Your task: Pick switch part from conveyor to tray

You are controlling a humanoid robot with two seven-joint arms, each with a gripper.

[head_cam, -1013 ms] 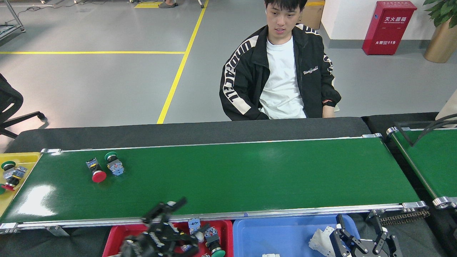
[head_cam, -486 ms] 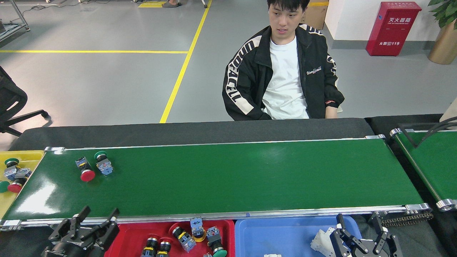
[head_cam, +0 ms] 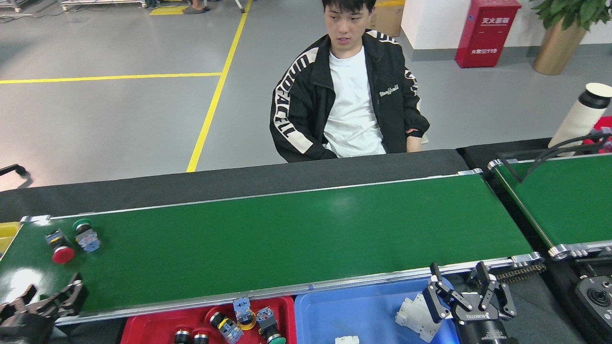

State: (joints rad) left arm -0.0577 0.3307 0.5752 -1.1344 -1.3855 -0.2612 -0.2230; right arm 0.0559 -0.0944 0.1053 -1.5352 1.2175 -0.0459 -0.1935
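The conveyor (head_cam: 287, 239) runs across the head view, a glossy green belt with silver rails. Two switch parts lie at its far left end: a red-capped one (head_cam: 60, 246) and a green-capped one (head_cam: 85, 235), side by side. My left gripper (head_cam: 50, 294) hovers at the belt's near left corner, just in front of them, open and holding nothing. The red tray (head_cam: 153, 325) below the near rail holds several switch parts (head_cam: 244, 317). My right gripper (head_cam: 460, 278) stands open over the right end of the blue tray (head_cam: 354, 310), holding nothing.
A person (head_cam: 349, 95) sits behind the conveyor. A second green belt (head_cam: 564, 200) lies at the right, with a white bottle (head_cam: 581, 114) behind it. White parts (head_cam: 413, 315) sit in the blue tray. A corner of a yellow tray (head_cam: 5, 230) shows at the left edge.
My left gripper has left the red tray and moved left to the belt's near left corner. The view has swung, and the two switch parts now sit further left.
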